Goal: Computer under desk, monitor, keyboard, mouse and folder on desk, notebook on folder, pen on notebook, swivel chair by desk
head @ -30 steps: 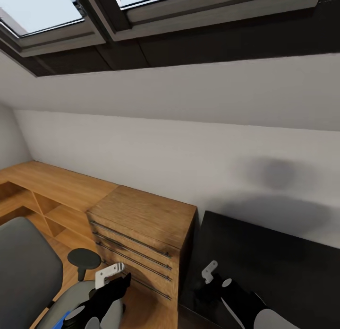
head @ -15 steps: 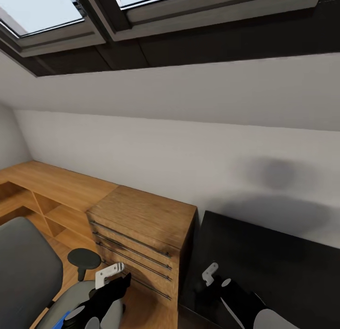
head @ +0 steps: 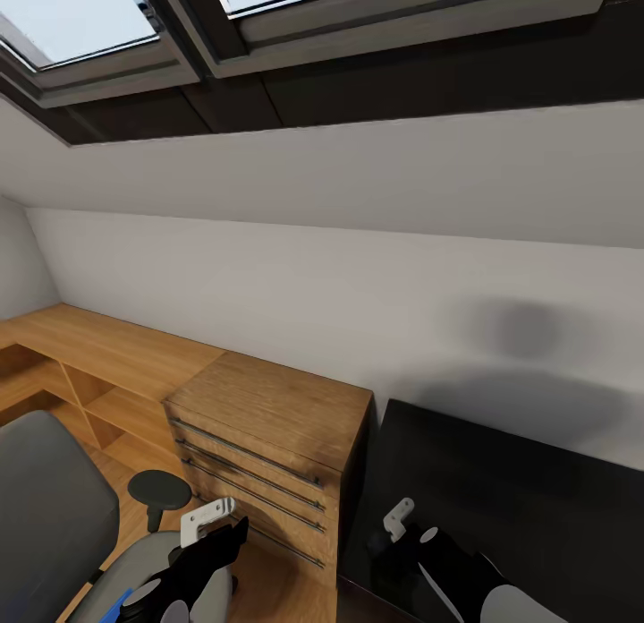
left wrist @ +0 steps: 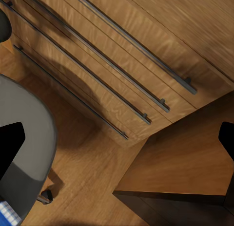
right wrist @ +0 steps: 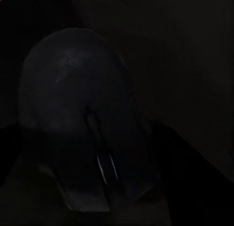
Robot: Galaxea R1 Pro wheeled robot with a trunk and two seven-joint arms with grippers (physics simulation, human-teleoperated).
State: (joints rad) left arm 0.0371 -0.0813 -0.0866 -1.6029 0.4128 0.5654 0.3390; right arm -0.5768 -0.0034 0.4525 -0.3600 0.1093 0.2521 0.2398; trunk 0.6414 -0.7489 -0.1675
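Bench [head: 537,498] and swivel chair [head: 45,507] sit under a sloping white wall [head: 313,292] topped by dark-framed skylights [head: 80,23].

A long low wooden shelf unit [head: 98,354] runs along the wall at the left. It meets a light wooden chest of drawers [head: 268,426] with four slim metal bar handles.

The bench's glossy black top starts just beside that chest on the right, and what shows of it is bare. The grey chair stands at the lower left on the wooden floor [left wrist: 92,172], in front of the shelving. Its round black armrest [head: 158,490] is raised beside the seat, and one castor [left wrist: 45,196] shows under the seat edge in the left wrist view.

The left end effector [head: 219,524] hangs between the chair seat and the chest. In its wrist view its fingers are spread wide, with nothing between them.

The right end effector [head: 402,526] is over the near left part of the bench. Its wrist view is too dark to tell how far it is open or whether it grips anything.

The mouse [right wrist: 83,123] looms close in that dim view against a black surface. I cannot tell whether it rests there or is held.

A sliver of the blue folder [left wrist: 7,216] lies on the chair seat.
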